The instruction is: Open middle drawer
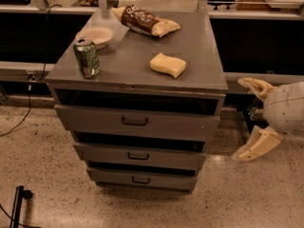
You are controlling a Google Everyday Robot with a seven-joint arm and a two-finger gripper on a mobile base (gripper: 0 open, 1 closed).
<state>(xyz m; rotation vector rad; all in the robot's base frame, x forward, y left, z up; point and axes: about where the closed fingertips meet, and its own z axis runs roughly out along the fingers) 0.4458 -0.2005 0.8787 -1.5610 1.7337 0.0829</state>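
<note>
Grey shallow metal middle drawer; cream pincer, spread wide, well right of it. Grey counter above it carries green can, yellow sponge.

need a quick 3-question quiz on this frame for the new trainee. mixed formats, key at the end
1. True or false: the hand is gripping the handle of the middle drawer.
2. Relative to the cabinet, the hand is: A) to its left B) to its right, clear of it, fingers spread open C) directly above it
3. What stands at the front left of the cabinet's top?
Key: 1 false; 2 B; 3 the green can.
</note>
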